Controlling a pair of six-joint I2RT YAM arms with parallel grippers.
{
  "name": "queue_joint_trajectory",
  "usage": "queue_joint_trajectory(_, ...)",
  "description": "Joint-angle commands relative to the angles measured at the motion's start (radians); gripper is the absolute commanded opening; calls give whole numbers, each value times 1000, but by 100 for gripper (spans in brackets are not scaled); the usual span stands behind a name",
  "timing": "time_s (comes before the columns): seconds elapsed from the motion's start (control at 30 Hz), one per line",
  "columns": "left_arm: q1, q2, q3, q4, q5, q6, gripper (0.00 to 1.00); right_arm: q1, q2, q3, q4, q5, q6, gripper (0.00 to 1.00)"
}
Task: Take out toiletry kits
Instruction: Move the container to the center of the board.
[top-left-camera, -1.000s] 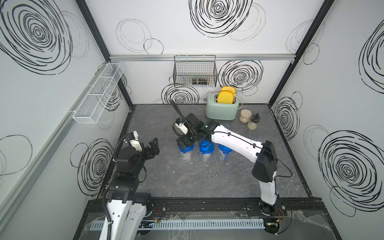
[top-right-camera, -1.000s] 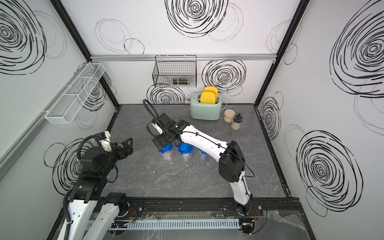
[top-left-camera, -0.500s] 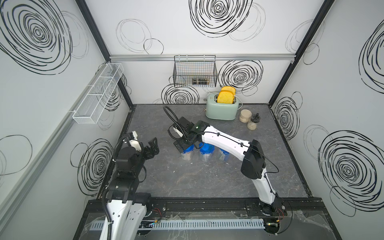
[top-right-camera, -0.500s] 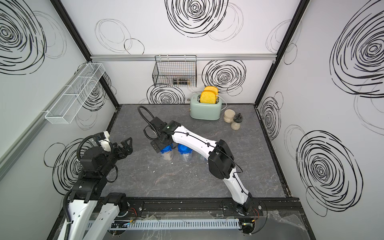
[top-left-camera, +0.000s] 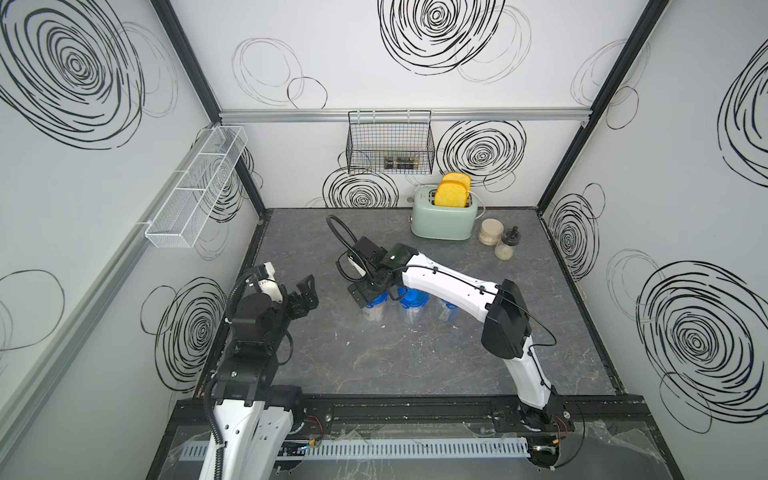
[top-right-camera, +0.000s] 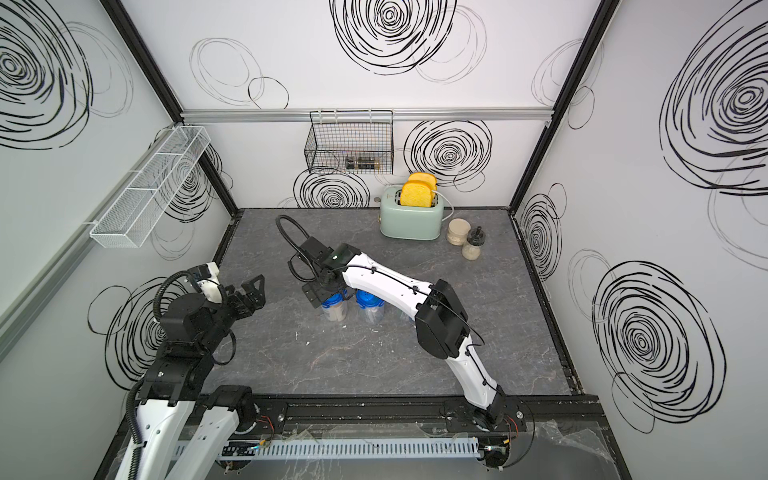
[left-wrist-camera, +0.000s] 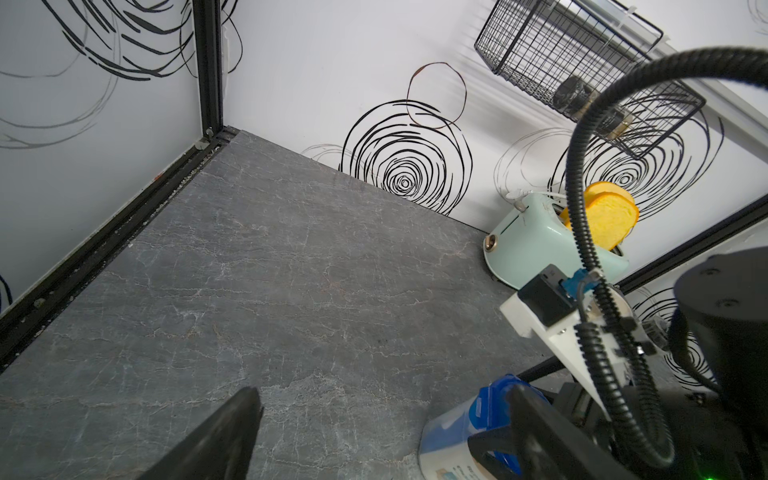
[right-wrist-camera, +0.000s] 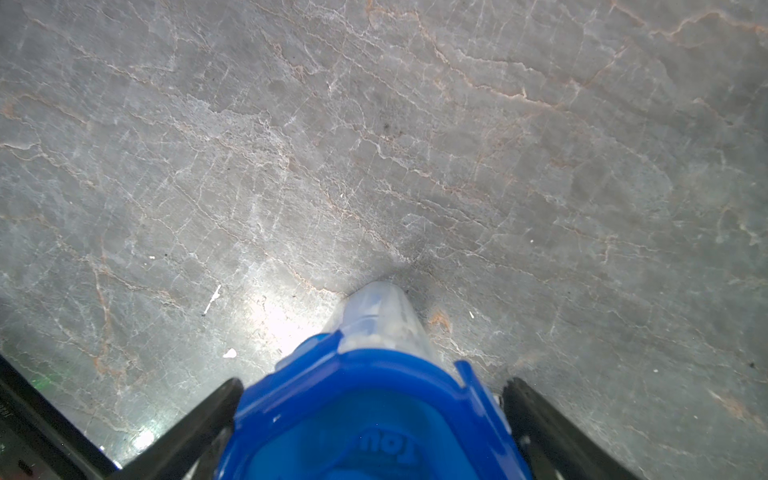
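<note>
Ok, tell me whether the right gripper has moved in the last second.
Yes. The right gripper has moved straight down over the end blue-lidded jar.

table: grey, veined stone | rear: 1 mint toaster, with 1 beige jar and 1 grinder just beside it | middle: 3 clear blue-lidded jars, upright in a row | white specks near them

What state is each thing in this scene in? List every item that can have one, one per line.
Left jar, upright, lidded.
Middle jar, upright, lidded.
Right jar, upright, mostly hidden by the right arm.
Left gripper, open, holding nothing.
Right gripper, jaws astride the left jar's blue lid; grip unclear.
Toaster, two toast slices raised.
Wire basket, hanging, small dark bottles inside.
Beige jar, upright, closed.
Grinder jar, upright, dark top on.
</note>
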Motion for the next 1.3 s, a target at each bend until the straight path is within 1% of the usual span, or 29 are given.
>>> queue_joint_trajectory(0.0, 8, -10, 9, 22, 3, -16, 96, 8, -7, -6, -32, -1, 7, 91)
queue_joint_trajectory(0.03, 7, -10, 9, 23, 3, -16, 96, 8, -6, -5, -33, -7, 7, 88)
queue_joint_trajectory(0.2, 7, -10, 7, 24, 4, -16, 96, 22, -14, 15, -47, -9, -14, 83)
queue_joint_trajectory(0.33, 7, -9, 7, 24, 5, -14, 96, 56, -28, 44, -75, 0, -36, 82)
queue_joint_trajectory(0.47, 7, -10, 7, 23, 6, -14, 96, 89, -67, 25, -77, -16, -41, 81)
queue_joint_trajectory(0.57, 8, -9, 7, 24, 7, -14, 96, 111, -112, -20, -54, -42, -38, 81)
queue_joint_trajectory(0.83, 7, -9, 8, 23, 7, -14, 96, 124, -218, -149, -9, -26, -34, 81)
queue_joint_trajectory(1.0, 7, -7, 7, 23, 10, -14, 96, 121, -252, -193, -4, -6, -35, 82)
queue_joint_trajectory(1.27, 7, -1, 8, 24, 13, -13, 96, 110, -288, -282, 42, -12, -31, 83)
